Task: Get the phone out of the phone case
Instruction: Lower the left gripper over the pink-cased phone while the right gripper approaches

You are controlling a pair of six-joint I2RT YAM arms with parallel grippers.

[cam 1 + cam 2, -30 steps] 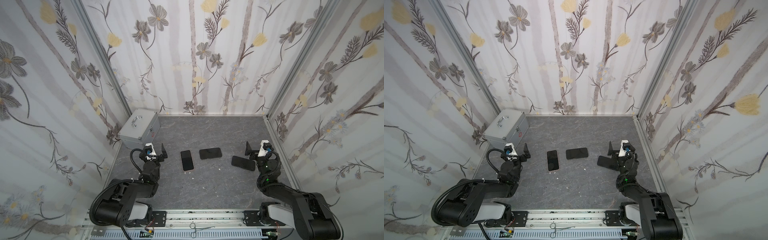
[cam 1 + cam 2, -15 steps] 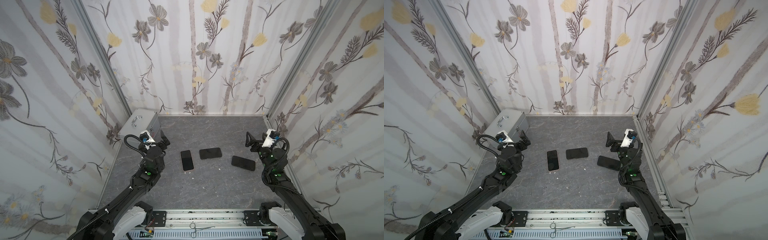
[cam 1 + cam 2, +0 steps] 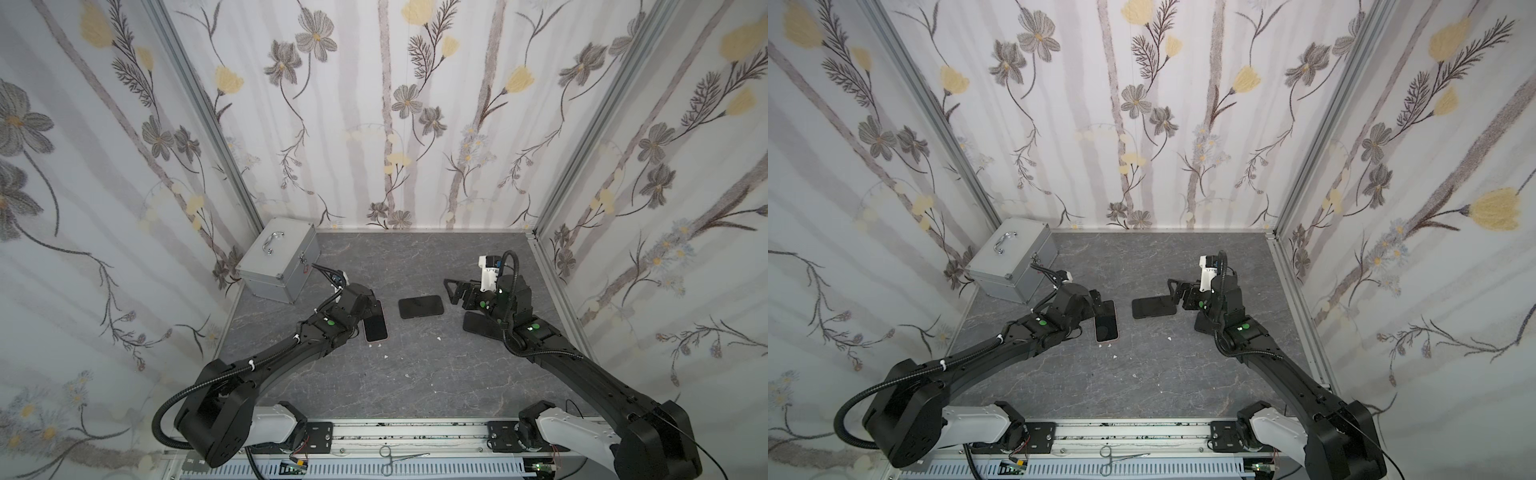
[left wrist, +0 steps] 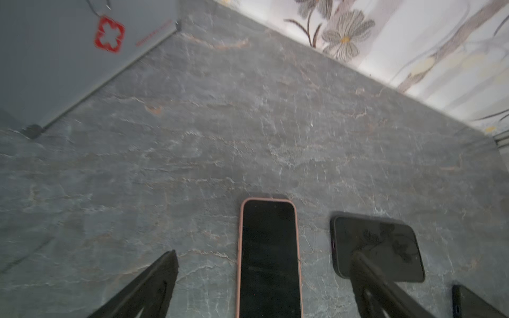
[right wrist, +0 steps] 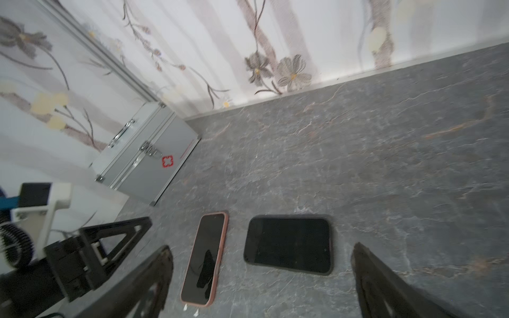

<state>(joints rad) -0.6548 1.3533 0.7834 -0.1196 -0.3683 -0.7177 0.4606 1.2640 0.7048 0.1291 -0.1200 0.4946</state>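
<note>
three phones (image 3: pixel 478 326) lie flat on the grey table (image 3: pixel 415 374). the pink-cased phone (image 3: pixel 376 328) lies just below the left gripper (image 4: pixel 264 254), whose jaws stand wide apart and empty. the right gripper (image 3: pixel 456 293), likewise spread and empty, hangs by the black-cased phone (image 3: pixel 421 306). no phone looks removed yet.

Even soft light; wrist views blurred, edges warped

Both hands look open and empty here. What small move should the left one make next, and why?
Probably lower the left hand straight down onto the black phone in the pink case. That phone lies flat and face up between its open fingers, the case is still on, and nothing is gripped yet.
</note>
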